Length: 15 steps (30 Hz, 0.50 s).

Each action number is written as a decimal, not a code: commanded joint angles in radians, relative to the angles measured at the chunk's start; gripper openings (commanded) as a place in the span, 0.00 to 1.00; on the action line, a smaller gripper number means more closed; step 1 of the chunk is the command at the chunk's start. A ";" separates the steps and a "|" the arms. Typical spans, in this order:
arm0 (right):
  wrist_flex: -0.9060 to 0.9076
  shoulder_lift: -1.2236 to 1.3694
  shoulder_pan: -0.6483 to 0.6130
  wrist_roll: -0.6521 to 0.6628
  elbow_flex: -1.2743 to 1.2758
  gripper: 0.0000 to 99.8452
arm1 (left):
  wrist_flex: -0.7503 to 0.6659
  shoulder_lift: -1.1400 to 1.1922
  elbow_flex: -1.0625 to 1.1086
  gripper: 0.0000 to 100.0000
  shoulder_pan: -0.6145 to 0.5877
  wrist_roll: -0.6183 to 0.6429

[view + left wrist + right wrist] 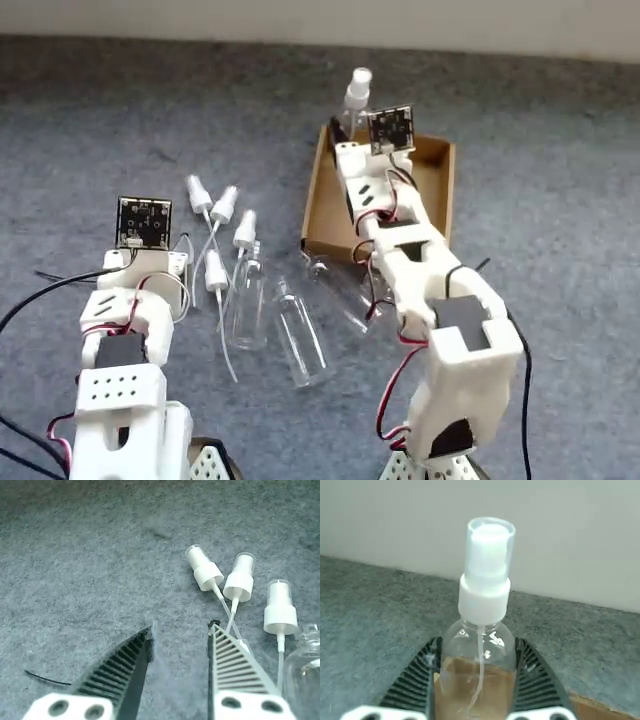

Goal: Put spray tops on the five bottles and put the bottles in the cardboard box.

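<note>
1. While it is clenching the capped bottle point(475, 680) by its body, the right gripper point(477, 652) is keeping its jaws just bottle-wide, one finger pressing each side.
2. That bottle is standing upright with its long axis vertical and its spray top point(485, 580) pointing straight up. It is hanging over the far end of the cardboard box point(312, 205), at 1 o'clock on the carpet point(560, 250) in the high view.
3. Hanging released at 8 o'clock, the left gripper point(181, 629) is gripping nothing, jaws moderately spread just above the carpet.
4. Loose spray tops point(224, 204) are lying at 10 o'clock, and bare bottles point(247, 300) are lying flat near 6, necks pointing between 11 and 12.
</note>
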 commanded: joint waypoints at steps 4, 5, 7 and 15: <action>-0.027 0.085 0.013 -0.009 -0.170 0.00 | -0.021 -0.012 -0.007 0.16 -0.007 0.000; -0.042 0.099 0.013 -0.009 -0.179 0.00 | -0.021 -0.012 -0.007 0.16 -0.007 0.000; -0.096 0.114 0.013 -0.009 -0.180 0.00 | -0.021 -0.012 -0.007 0.16 -0.007 0.000; -0.124 0.125 0.015 -0.008 -0.174 0.01 | -0.023 -0.012 -0.007 0.16 -0.007 0.000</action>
